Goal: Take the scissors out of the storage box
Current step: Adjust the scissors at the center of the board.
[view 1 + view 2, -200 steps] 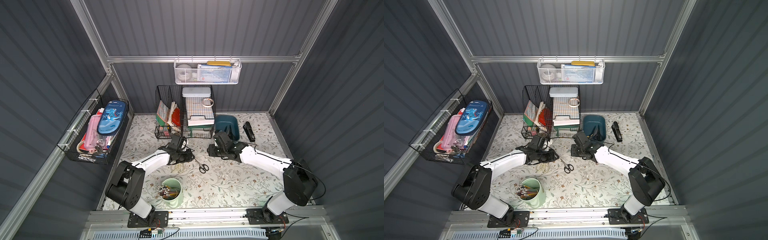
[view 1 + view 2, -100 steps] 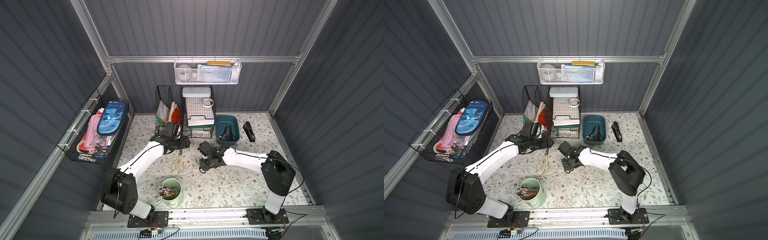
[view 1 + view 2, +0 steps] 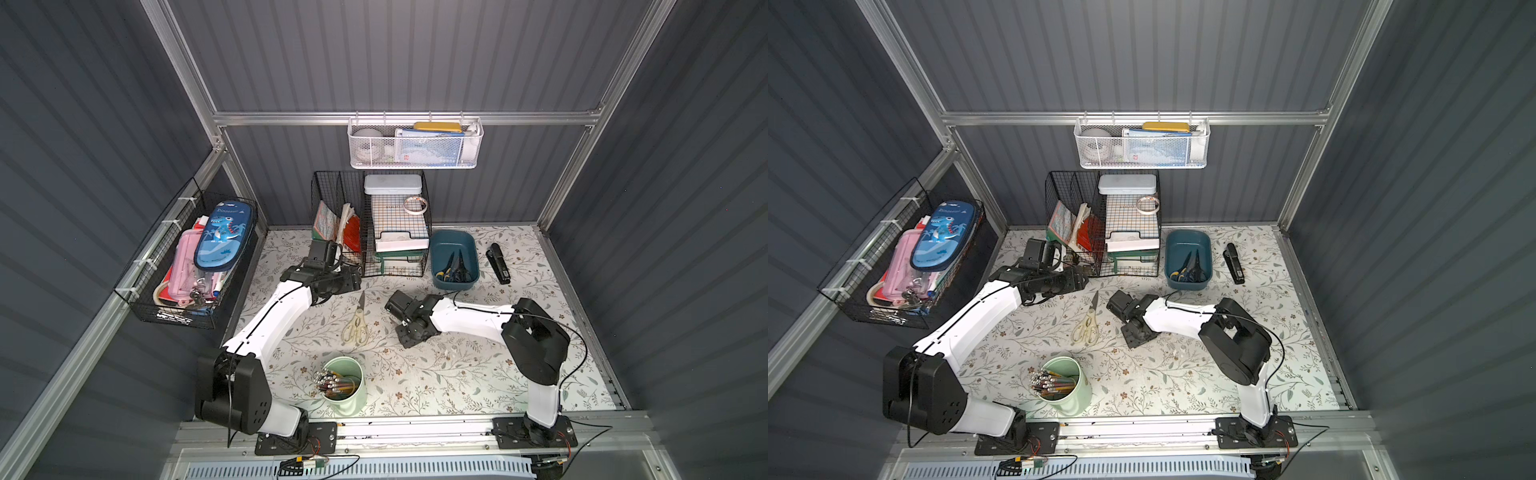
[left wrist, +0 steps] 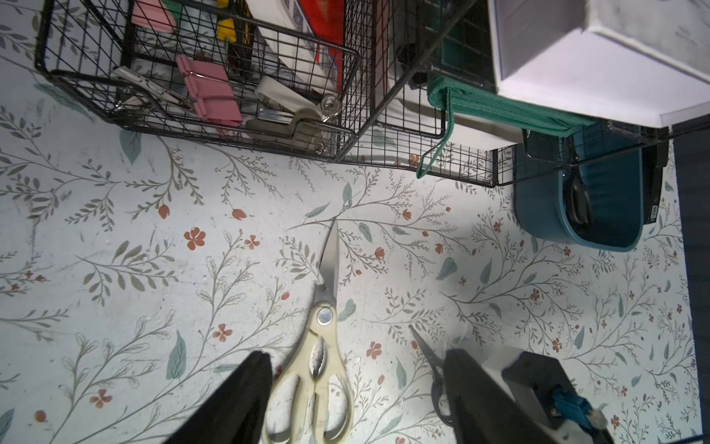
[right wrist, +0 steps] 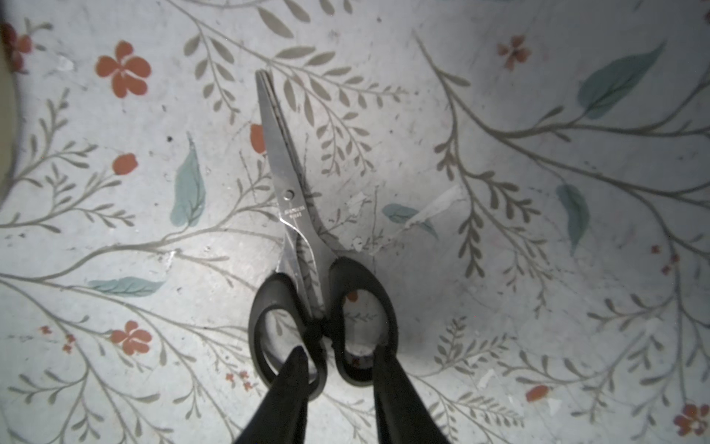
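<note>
On the flowered mat [image 3: 419,374], two pairs of the scissors lie outside the storage box [image 3: 440,248]: the cream-handled scissors [image 3: 356,322] in the open between the arms, and the small black scissors [image 5: 303,246], which the right arm hides in both top views. More pairs lie in the box, a dark overlapping bundle [image 3: 456,268] with one yellow handle showing. The count cannot be read. The box stands between the black wire organiser [image 3: 395,232] and the stapler [image 3: 498,264].

The left gripper [image 4: 355,353] is spread wide and empty, with the cream handles on the mat between its fingers. The right gripper [image 5: 338,350] is narrow, its fingers set about a handle loop of the small black pair. Whether they pinch it cannot be told.

All of these are probably stiff and light. The steel blades look thin, smooth and pointed, so they would likely slide in a pinch and offer little height off the mat. The plastic loops are thicker and less slick, and taking a loop or the waist near the pivot seems soundest. The cream pair looks the heaviest, so a hold far from its pivot may let it swing. In the box the pairs cross one another. Lifting one by a free handle at the bundle's edge seems safest, since a neighbour could snag and ride up with it.
</note>
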Controlling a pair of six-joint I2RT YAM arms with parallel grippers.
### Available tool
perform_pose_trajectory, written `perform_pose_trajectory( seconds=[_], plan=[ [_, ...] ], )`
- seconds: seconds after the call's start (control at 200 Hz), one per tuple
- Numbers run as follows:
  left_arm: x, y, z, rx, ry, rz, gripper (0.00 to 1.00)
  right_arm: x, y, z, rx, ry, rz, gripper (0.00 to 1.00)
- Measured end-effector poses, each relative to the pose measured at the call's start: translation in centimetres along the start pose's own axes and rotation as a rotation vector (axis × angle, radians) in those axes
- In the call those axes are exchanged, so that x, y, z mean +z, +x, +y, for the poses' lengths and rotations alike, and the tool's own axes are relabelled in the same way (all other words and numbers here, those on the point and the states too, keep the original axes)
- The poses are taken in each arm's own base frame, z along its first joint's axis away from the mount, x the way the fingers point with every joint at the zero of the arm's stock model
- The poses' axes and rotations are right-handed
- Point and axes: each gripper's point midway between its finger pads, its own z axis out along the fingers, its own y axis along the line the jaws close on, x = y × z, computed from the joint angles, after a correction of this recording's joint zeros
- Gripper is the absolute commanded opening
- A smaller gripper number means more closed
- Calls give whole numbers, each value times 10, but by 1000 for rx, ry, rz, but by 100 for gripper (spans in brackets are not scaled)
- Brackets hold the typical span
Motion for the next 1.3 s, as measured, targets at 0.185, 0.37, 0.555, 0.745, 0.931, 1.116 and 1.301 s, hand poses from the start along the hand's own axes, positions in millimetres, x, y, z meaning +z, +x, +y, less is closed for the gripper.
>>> perform_pose_trajectory(
  seconds=[0.185,0.37,0.555,0.745,0.931,1.116,1.301],
  plan=[
    [2,4,0,-2,5,11,74,3,0,2,-13,-1,8,28],
    [2,5,0,-2,9,14,74,7,-1,5,-17,-7,11,27],
    [2,5,-1,-2,14,16,74,8,-4,10,-10,-22,14,14],
    [1,5,-1,-2,14,15,74,5,-22,28,112,-84,-22,9],
    [1,13,1,-4,20,24,73,12,-31,53,200,-138,-24,9],
    [1,15,1,-4,21,27,73,12,-39,64,251,-174,-46,13],
    [-3,13,0,-2,26,16,73,-13,-47,55,260,-169,-114,17]
  ],
)
